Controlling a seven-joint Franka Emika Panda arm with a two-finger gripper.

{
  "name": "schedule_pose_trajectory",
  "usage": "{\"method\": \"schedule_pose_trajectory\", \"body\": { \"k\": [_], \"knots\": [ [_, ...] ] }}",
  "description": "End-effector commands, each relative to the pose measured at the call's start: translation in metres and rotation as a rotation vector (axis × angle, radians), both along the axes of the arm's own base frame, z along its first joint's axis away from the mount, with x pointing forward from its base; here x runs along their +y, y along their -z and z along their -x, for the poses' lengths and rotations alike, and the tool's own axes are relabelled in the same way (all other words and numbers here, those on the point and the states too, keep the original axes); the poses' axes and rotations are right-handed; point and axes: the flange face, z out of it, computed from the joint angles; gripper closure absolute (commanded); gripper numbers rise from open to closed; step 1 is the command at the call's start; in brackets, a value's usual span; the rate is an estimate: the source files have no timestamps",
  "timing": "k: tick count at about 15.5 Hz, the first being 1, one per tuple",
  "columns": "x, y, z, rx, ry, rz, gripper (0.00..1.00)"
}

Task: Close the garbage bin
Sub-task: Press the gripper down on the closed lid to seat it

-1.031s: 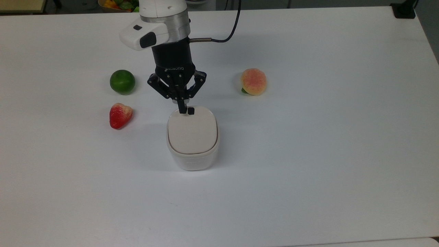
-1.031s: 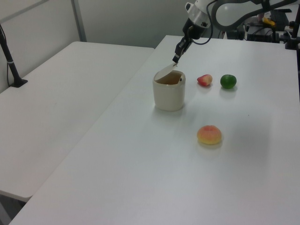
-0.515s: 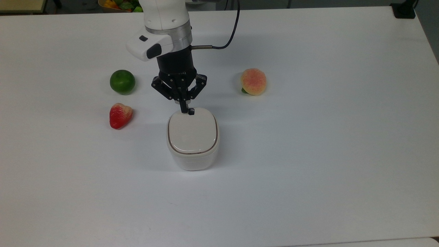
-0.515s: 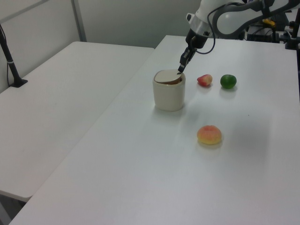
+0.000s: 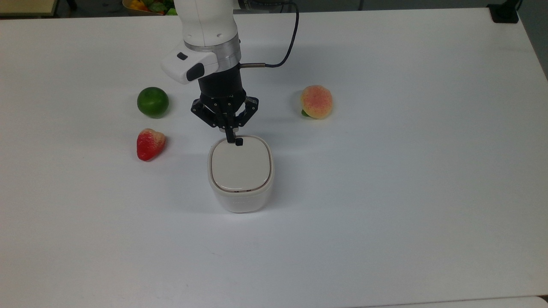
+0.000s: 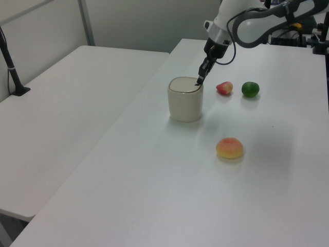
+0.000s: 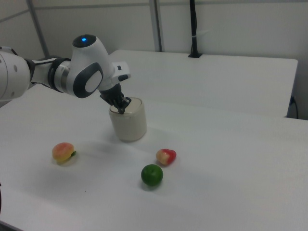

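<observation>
The garbage bin [image 5: 240, 201] [image 6: 185, 105] [image 7: 129, 124] is a small white rounded tub in the middle of the table. Its beige lid [image 5: 241, 166] lies flat on the rim, with a small black button [image 5: 239, 141] at the far edge. My gripper [image 5: 230, 137] [image 6: 198, 81] [image 7: 121, 110] is shut, its tips pressed against the lid's far edge just beside the button. The fingers hold nothing.
A green lime [image 5: 153, 102] and a red strawberry [image 5: 150, 143] lie on the top view's left of the bin, a peach [image 5: 316, 102] on the top view's right. The arm's black cable [image 5: 287, 42] loops behind the wrist. A second white table [image 6: 67, 103] stands alongside.
The lid has swung down from a tilted, half-open stand to lying flat on the bin. My shut gripper followed it downward, toward the bin.
</observation>
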Motion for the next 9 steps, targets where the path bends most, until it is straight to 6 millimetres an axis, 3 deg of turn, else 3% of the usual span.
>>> {"method": "schedule_pose_trajectory", "body": {
  "k": [1,9],
  "knots": [
    [0.004,0.008,-0.001,0.001,-0.029,0.027,1.0],
    [0.008,0.023,-0.004,0.012,-0.047,0.048,1.0]
  ]
}}
